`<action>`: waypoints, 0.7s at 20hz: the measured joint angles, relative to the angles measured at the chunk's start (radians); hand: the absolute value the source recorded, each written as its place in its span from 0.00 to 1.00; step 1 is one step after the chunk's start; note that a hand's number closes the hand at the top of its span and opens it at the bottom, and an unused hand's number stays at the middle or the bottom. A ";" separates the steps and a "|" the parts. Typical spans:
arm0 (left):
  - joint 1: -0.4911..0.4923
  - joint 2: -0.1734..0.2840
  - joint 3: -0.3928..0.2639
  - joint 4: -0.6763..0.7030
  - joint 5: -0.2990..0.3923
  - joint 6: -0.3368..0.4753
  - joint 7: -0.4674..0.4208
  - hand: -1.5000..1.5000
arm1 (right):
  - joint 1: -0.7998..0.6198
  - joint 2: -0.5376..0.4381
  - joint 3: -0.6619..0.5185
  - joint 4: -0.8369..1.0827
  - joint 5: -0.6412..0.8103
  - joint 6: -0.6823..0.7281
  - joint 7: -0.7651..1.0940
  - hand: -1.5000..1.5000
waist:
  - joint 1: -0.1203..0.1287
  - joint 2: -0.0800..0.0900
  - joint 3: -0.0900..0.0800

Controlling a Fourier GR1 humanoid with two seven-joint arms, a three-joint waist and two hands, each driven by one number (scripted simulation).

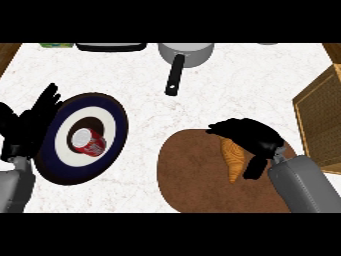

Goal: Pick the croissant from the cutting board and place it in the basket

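1. My right hand (248, 136): over the round brown cutting board (191, 172), fingers stretched out over the croissant's upper end, thumb along its right flank
2. Croissant (233, 161): lying on the board, long axis running near to far, near tip free, far end under my palm; my right hand is by far the nearer one
3. My left hand (25, 122): open, fingers up, resting at the left edge beside the dark plate (114, 117) holding a red can (88, 141)
4. Basket (328, 107): on the white surface (232, 95), right of the board, just beyond my right hand
5. Pan (182, 57): far edge
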 measured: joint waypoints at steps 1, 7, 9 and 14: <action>0.011 -0.002 -0.002 -0.013 -0.003 0.001 0.000 0.50 | -0.005 -0.010 0.014 0.015 0.020 -0.013 -0.018 1.00 | 0.002 0.000 0.000; 0.014 -0.004 0.014 -0.027 -0.006 -0.013 0.018 0.50 | -0.021 0.010 0.045 0.054 0.107 -0.069 -0.045 1.00 | 0.002 -0.005 -0.003; 0.020 -0.010 0.014 -0.043 -0.012 -0.010 0.027 0.50 | -0.028 0.017 0.043 0.081 0.122 -0.098 -0.072 1.00 | 0.003 -0.008 -0.005; 0.013 -0.017 0.021 -0.039 -0.021 -0.005 0.029 0.50 | 0.040 0.040 0.055 0.026 0.158 -0.136 -0.046 1.00 | -0.007 -0.016 -0.010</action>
